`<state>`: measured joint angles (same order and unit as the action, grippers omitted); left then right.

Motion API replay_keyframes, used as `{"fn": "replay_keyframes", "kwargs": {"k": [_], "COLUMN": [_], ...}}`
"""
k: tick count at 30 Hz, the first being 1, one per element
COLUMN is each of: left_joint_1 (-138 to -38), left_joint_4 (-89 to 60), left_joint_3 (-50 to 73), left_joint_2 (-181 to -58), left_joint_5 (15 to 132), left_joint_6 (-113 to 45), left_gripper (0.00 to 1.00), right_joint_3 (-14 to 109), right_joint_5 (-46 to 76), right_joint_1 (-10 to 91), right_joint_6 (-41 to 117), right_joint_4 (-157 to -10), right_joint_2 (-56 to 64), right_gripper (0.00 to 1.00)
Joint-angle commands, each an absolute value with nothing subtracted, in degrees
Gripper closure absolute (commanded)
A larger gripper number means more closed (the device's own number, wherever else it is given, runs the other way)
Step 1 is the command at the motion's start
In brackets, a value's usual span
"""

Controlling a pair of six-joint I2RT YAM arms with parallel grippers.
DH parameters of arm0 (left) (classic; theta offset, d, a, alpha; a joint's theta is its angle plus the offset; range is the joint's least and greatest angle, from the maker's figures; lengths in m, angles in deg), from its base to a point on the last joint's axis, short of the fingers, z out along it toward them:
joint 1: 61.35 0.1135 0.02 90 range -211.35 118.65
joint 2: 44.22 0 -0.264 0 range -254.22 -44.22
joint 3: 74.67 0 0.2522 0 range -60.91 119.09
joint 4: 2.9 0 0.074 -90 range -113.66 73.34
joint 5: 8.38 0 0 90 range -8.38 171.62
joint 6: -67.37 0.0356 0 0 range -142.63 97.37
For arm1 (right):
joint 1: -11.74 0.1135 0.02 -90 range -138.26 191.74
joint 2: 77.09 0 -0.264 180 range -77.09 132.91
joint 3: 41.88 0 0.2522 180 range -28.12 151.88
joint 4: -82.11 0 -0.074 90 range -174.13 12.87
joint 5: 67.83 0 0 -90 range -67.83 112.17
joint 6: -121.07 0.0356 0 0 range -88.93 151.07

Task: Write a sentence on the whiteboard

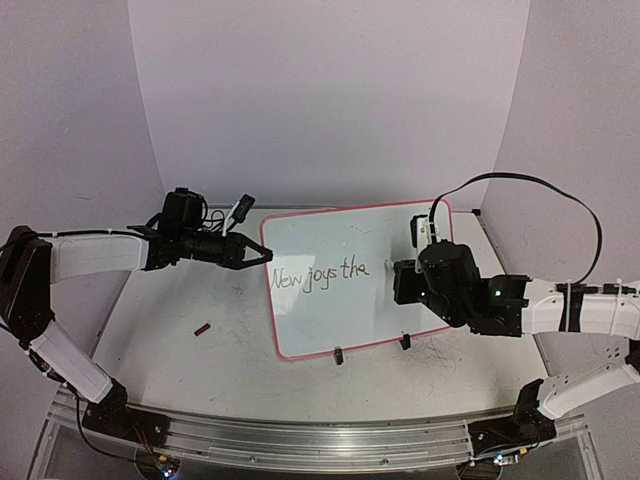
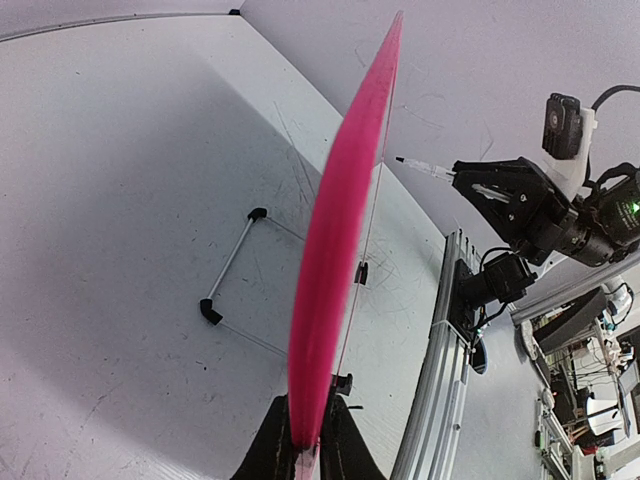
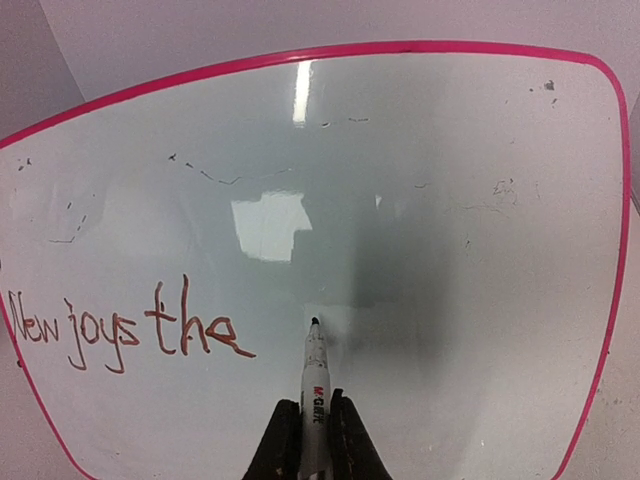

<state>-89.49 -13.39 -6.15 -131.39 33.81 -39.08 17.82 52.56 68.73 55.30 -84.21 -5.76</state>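
Smoothly glossy pink-rimmed round-cornered whiteboard (image 3: pixel 450 200), thin dark sentence (image 3: pixel 130 332), slim white marker (image 3: pixel 314 385).

The white scuffed surface (image 1: pixel 170 360) is showing faint grey scribbles, and a small dark reddish piece (image 1: pixel 203 327) is lying on it, well left of the whiteboard (image 1: pixel 340 310). The whiteboard is standing on its lower edge, its small black clips (image 1: pixel 339 355) sitting down at the surface. In the left wrist view a thin wire bracket (image 2: pixel 233 262) with black ends is lying flat beside the board.
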Motion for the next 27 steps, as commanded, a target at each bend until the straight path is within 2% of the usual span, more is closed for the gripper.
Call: {"fn": "replay_keyframes", "kwargs": {"k": [1, 27], "left_joint_1": [-91.42, -91.41], "left_joint_4": [-15.61, -15.67], "left_joint_3": [-4.4, -4.36], "left_joint_2": [-131.32, -131.15], "left_joint_5": [33.32, 33.3], "left_joint_6": [-38.89, -38.81], "left_gripper": [0.91, 0.91], "right_joint_3": [17.27, 19.26], "right_joint_5": [52.56, 52.49], "right_joint_1": [68.28, 67.09], "right_joint_6": [54.69, 52.94], "right_joint_4": [-86.85, -92.92], "right_joint_2": [-6.14, -1.55], "right_gripper": [1.0, 1.0]}}
